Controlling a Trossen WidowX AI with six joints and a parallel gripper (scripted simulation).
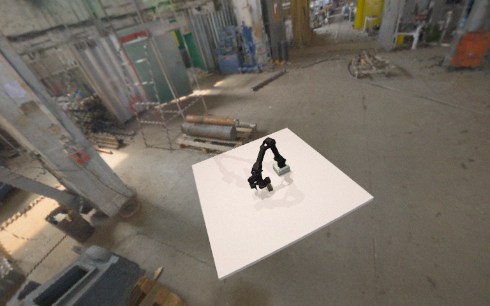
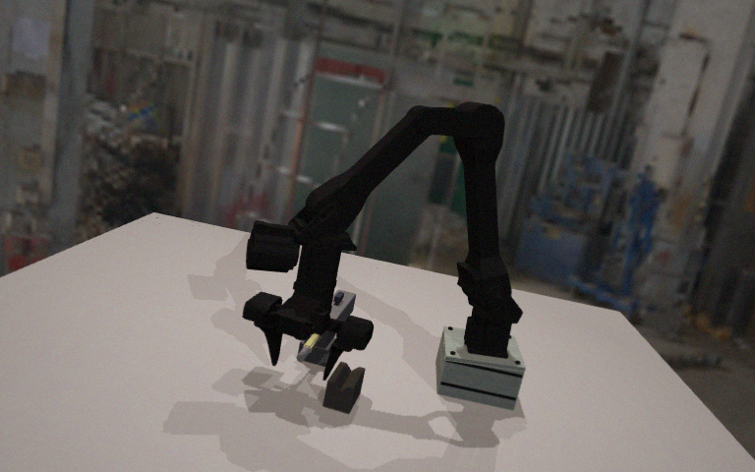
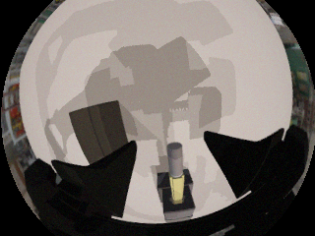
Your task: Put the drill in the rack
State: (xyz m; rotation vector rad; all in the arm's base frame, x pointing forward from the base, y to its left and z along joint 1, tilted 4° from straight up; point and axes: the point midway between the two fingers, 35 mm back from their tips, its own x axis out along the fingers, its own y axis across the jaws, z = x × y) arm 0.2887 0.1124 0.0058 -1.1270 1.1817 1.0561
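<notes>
The drill, with a yellow band [image 2: 312,341] [image 3: 177,189] and a grey round end [image 2: 303,352] [image 3: 175,159], sticks out of a grey and dark holder [image 2: 345,307] [image 3: 178,213]. A small blue piece [image 2: 338,298], perhaps the key, sits on top of the holder's far part; whether it is pressed cannot be told. My gripper [image 2: 300,372] [image 3: 171,141] is wide open and empty, fingers pointing down, one on each side of the drill's line. The rack, a dark notched block [image 1: 270,187] [image 2: 344,389] [image 3: 100,130], stands empty close beside one finger.
The white table top [image 1: 289,223] [image 2: 99,333] carries the arm's pale green base box [image 1: 281,168] [image 2: 480,381], to the right of the rack in the exterior view. Arm shadows fall across the table around the rack.
</notes>
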